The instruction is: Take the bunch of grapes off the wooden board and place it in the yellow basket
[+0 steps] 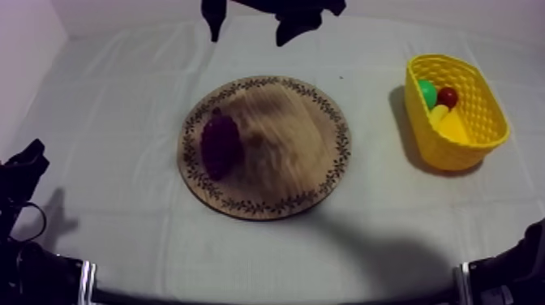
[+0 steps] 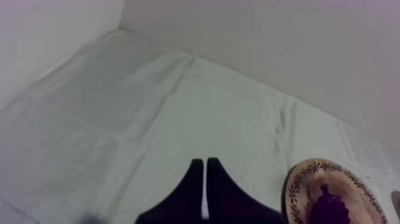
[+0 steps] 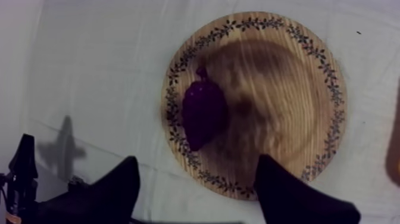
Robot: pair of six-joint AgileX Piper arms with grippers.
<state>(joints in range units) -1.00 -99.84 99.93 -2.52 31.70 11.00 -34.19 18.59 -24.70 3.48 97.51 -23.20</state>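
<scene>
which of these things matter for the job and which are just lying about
Job: grapes, board under them, basket, open right end effector over the board.
Lying about: small red fruit, green fruit and yellow fruit in the basket; shut left end effector.

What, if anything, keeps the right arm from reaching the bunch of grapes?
Probably nothing, so yes, likely reachable. The right pincer hangs open facing the wooden board, and the bunch of grapes lies bare with nothing over it.

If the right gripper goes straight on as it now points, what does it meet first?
Probably the board, near its rim beside the grapes; the open right gripper points there, though depth is unclear.
</scene>
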